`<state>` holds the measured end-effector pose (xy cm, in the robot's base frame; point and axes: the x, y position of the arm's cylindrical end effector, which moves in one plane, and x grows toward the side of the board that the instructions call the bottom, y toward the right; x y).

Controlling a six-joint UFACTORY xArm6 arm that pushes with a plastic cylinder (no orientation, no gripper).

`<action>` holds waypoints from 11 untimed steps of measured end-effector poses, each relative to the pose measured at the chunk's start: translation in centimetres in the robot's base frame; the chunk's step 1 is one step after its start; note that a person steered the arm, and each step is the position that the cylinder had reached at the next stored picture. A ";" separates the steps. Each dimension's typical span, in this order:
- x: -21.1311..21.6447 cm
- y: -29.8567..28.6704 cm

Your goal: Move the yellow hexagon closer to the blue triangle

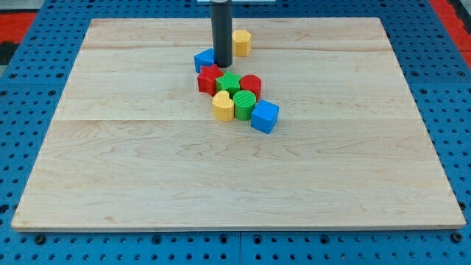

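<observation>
The yellow hexagon [242, 42] lies near the view's top, just right of my rod. The blue triangle [204, 59] lies left of the rod, partly hidden by it. My tip [221, 65] stands between the two, touching or nearly touching the blue triangle's right side and just above the red star-like block [208, 79]. The hexagon and triangle are about one block width apart, with the rod in the gap.
Below the tip is a tight cluster: a green star-like block [230, 82], a red cylinder [251, 85], a yellow heart-like block [223, 105], a green cylinder [244, 104] and a blue cube [265, 116]. The wooden board [235, 184] lies on a blue pegboard.
</observation>
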<state>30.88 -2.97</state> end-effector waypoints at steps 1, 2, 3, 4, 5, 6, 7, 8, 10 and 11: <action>0.0 0.8; -0.7 4.8; -5.7 9.0; -8.3 9.3; -7.6 7.3; -6.9 6.4; -6.1 5.8; -4.6 4.0; -3.8 4.1; -0.3 11.2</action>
